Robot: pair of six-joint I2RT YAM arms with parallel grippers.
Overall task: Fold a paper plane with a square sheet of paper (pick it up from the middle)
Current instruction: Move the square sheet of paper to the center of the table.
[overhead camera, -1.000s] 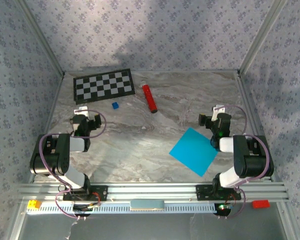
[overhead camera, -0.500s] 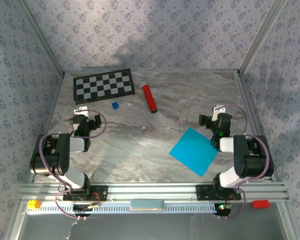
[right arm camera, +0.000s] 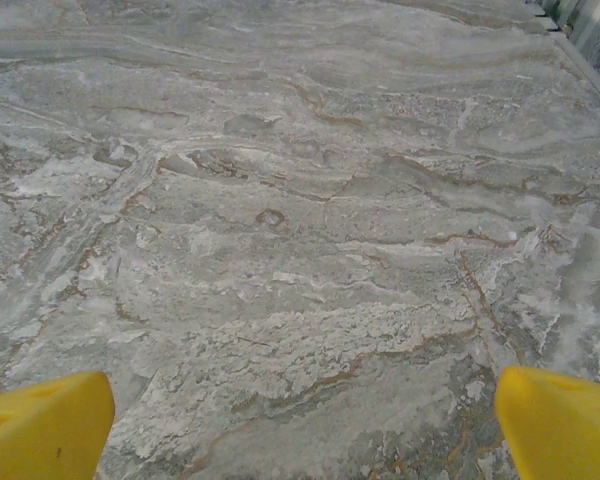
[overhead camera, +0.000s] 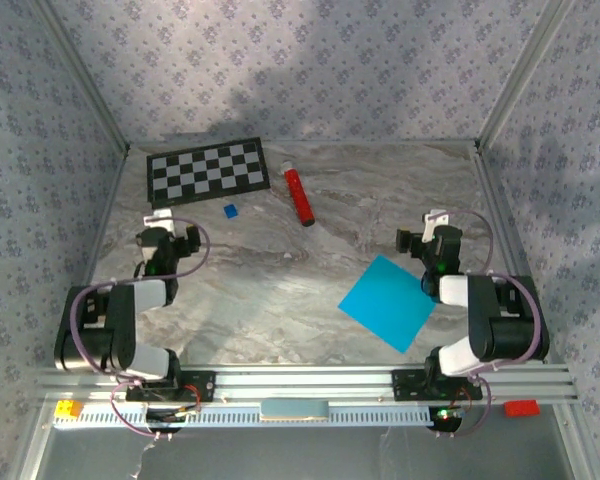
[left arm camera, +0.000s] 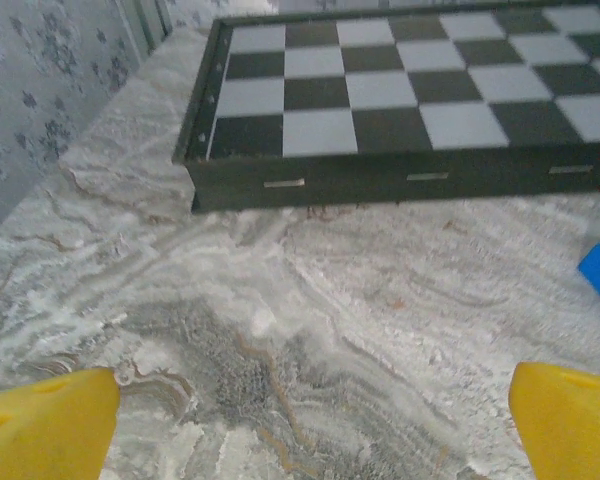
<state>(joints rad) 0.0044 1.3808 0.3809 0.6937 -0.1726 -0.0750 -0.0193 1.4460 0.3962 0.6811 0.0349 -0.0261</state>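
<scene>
Two grippers, both released, fingers spread wide with nothing between them: the left gripper [overhead camera: 163,226] faces the checkerboard [left arm camera: 400,90], and the right gripper [overhead camera: 435,224] faces bare counter [right arm camera: 300,200]. Just beside the right arm lies the square sheet of paper [overhead camera: 388,302], flat and unfolded (folding not begun). It is probably placed there so that arm can pinch its middle.

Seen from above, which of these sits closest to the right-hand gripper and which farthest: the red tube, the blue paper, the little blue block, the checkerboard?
Measured from the right gripper in the top view:
1. blue paper, right beside it, toward the near edge.
2. red tube, farther back, mid-table.
3. little blue block, left of the tube.
4. checkerboard, far left corner.
</scene>
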